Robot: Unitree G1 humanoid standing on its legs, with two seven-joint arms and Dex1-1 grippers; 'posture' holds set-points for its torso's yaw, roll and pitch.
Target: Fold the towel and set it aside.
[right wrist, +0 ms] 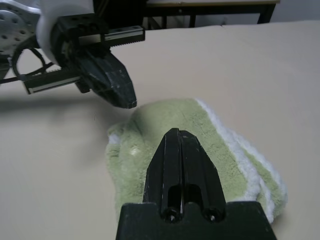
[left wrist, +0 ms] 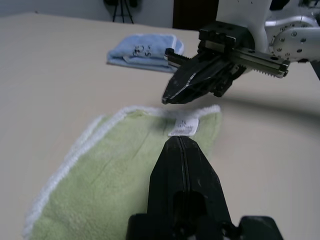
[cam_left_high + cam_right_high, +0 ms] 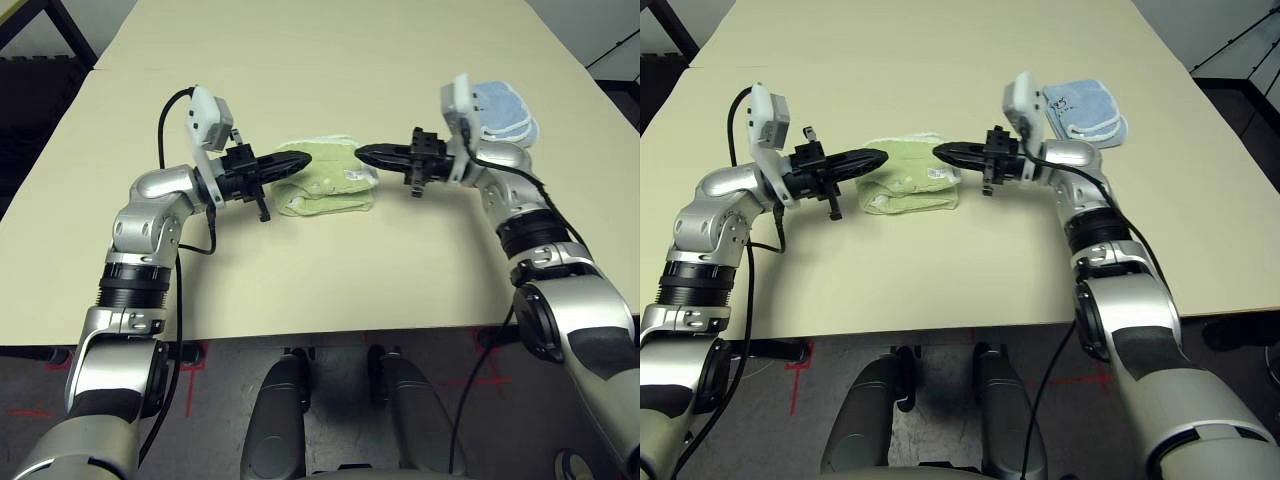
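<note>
Silver forearms are reaching in from both sides over the cream table [image 3: 330, 280], each ending in a pair of black fingers pointing level toward the other. Between them the towel [image 3: 325, 180] is lying folded into a small light green bundle with white stitched edging, resting flat on the tabletop near its middle, a small white label [image 2: 183, 127] showing on its upper surface.

From the left, the left gripper [image 3: 303, 160] is hovering over the near-left part of the bundle, its two fingers pressed together with nothing between them — the left wrist view is showing them as one closed black wedge above the green cloth. From the right, the right gripper [image 3: 364, 153] is hanging over the towel's far-right edge, its fingers likewise brought together on nothing. The two tips are facing each other across the top of the towel, near but apart; whether either is brushing the terry cannot be told.

Farther back on the right, beyond the right wrist, a light blue folded cloth [image 3: 1085, 108] is lying well apart from the towel.
</note>
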